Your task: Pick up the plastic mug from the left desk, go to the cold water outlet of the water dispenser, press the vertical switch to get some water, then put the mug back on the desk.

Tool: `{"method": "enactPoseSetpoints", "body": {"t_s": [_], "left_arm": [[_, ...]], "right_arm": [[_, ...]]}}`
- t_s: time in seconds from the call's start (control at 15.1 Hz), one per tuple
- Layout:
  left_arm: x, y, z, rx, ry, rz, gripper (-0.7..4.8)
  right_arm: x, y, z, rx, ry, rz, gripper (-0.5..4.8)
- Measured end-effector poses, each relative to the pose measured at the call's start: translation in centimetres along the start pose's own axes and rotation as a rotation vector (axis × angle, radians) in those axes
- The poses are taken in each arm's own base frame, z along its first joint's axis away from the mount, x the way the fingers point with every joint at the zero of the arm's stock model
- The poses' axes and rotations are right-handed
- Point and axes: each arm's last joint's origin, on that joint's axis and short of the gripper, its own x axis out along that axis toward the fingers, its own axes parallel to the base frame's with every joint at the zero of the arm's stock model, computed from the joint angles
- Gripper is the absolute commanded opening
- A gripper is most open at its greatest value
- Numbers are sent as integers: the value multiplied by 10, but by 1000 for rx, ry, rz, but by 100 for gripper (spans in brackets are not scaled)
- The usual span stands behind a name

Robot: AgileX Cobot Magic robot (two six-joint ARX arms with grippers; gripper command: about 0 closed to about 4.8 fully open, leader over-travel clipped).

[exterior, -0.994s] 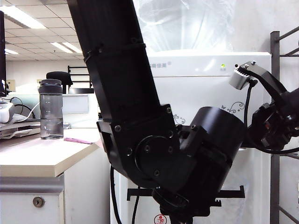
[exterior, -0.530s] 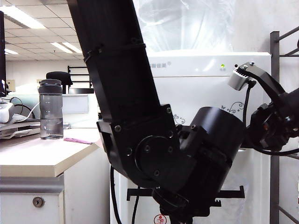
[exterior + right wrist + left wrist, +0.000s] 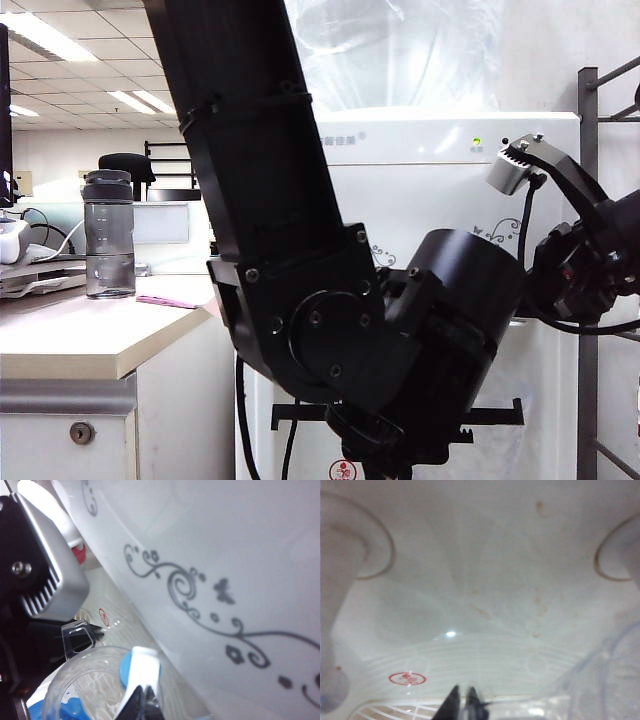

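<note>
1. Exterior view: the left arm (image 3: 330, 330) fills the middle and hides the tap recess of the water dispenser (image 3: 450, 200). The right arm (image 3: 590, 265) comes in from the right edge. Neither arm's gripper tips show clearly here.
2. Same view, counts: 1 left desk (image 3: 90, 340), 1 grey bottle (image 3: 109, 235) standing on it, 0 mugs on it. The mug is off the desk.
3. Left wrist view: the left gripper (image 3: 463, 703) has its tips pinched together under the recess, above the drip tray (image 3: 480, 662). Clear plastic blurs in beside it; I read that as the mug.
4. Same view: 2 round tap bases overhead, 1 at each edge. You can't tell which is cold from here.
5. Right wrist view: the plastic mug (image 3: 100, 680) sits mouth-up right under the cold water outlet (image 3: 125, 669). Dark fingers grip a clear tab at its side, likely the handle, so the left is clamped on the mug to catch the stream.
6. Same view: the right gripper (image 3: 142, 702) is just beside the vertical switch (image 3: 146, 666), tips close together, nothing between them. Reads as a closed tool lined up to push; contact is unclear.
7. Counts here: 2 taps, 1 blue-collared and 1 red-collared tap (image 3: 77, 554); 1 mug. No stream visible, so I judge that you're at the press step.
</note>
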Motion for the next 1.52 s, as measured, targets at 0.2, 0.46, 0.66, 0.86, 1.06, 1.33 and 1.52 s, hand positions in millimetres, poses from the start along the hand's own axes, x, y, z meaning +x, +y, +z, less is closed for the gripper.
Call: {"method": "enactPoseSetpoints", "body": {"t_s": [0.2,0.46,0.66,0.86,1.06,1.33,1.52], "left_arm": [[0,0,0,0,0,0,-5],[0,0,0,1,0,1,-5],[0,0,0,1,0,1,-5],[0,0,1,-4,-3,0,-5],[0,0,1,-4,-3,0,-5],[0,0,1,-4,-3,0,-5],[0,0,1,-4,-3,0,-5]], "right_arm": [[0,0,0,3,5,3,-1],[0,1,-1,10,18,11,-1],[0,9,-17,67,146,43,-1],[0,12,-21,85,189,60,-1],[-2,11,-18,74,181,36,-1],[-21,5,6,24,95,-43,-1],[-28,4,14,13,51,-59,-1]]}}
